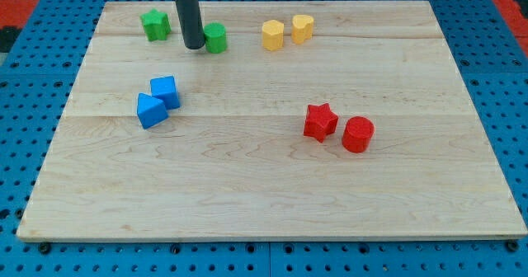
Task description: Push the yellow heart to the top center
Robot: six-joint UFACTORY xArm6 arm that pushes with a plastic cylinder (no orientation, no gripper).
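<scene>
Yellow heart (303, 28): light, rigid, likely slides easily on wooden worktop (264, 186). My tip (194, 45) touches green block (215, 38); no hand fitted. Push its right side.

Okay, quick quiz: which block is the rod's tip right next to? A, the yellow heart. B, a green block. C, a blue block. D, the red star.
B: my tip sits against the left side of the green block near the view's top, while the yellow heart lies farther toward the view's right.
</scene>
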